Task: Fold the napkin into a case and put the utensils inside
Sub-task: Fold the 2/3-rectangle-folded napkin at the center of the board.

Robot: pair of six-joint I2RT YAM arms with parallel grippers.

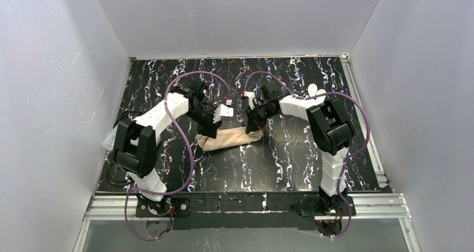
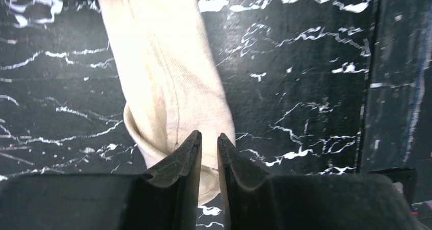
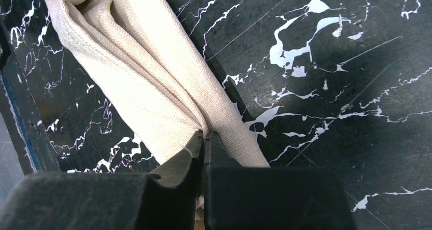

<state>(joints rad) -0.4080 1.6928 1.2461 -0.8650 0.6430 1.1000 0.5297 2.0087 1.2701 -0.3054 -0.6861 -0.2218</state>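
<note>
While my right hand [image 1: 254, 130] pinches the folded napkin [image 1: 229, 138] mid-frame on the counter [image 1: 279, 168], the left hand [image 1: 208, 133] sits barely parted, can't tell if it's gripping. I'd say the folding's about wrapped up; next I need the utensils [image 1: 316, 90] from upper right.

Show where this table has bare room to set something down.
Free: the table strip between the napkin and the near edge, and the far strip along the back wall. Crowded: the centre, with the left tool and right tool at the napkin's ends; a utensil lies far right.
</note>
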